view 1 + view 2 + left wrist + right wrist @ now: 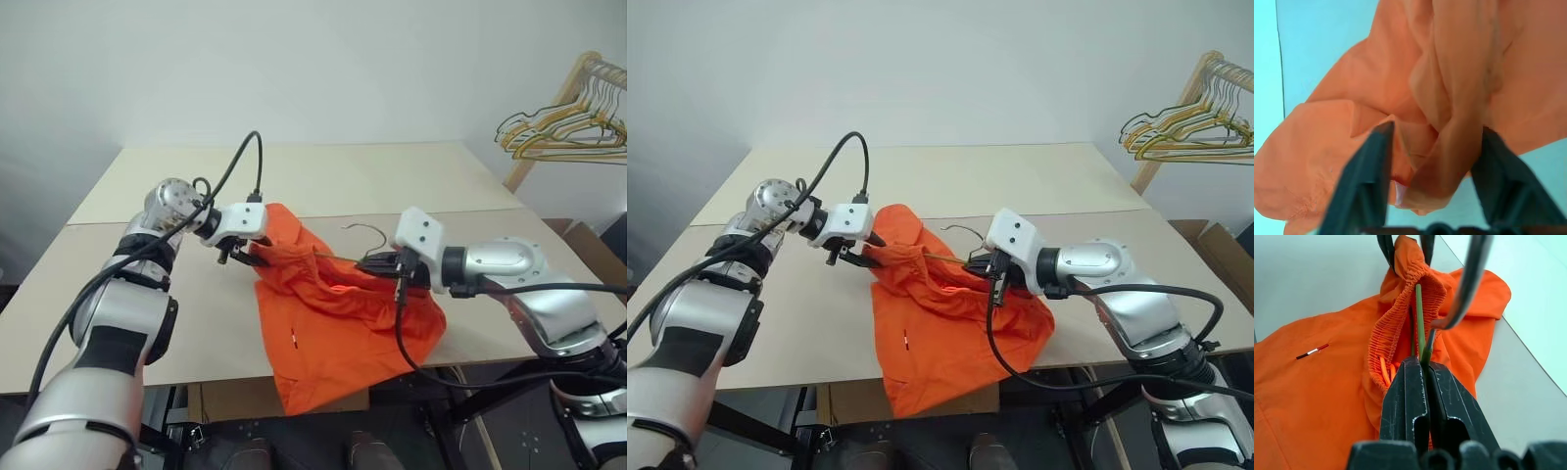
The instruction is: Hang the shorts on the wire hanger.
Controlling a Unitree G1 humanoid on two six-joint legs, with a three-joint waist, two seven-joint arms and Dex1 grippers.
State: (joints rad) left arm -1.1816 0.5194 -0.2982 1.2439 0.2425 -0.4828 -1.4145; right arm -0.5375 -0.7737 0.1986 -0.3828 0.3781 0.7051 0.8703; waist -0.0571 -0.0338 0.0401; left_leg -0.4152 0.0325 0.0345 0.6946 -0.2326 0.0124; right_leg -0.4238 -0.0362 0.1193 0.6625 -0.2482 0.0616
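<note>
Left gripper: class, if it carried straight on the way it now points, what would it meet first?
Almost certainly the shorts: a fold of the orange cloth already lies between the fingers of the left gripper, which stand apart around it. What lies behind the fabric is hidden.

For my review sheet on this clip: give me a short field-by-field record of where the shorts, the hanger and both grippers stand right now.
shorts: orange shorts bunched on the table, lower part draped over its near edge
wire hanger: wire hanger threaded inside the gathered waistband, hook sticking out above the fabric
left gripper: left gripper straddling a fold of the shorts, fingers apart
right gripper: right gripper shut on the wire hanger
background: bunched hangers on a wooden rack, far right
</note>
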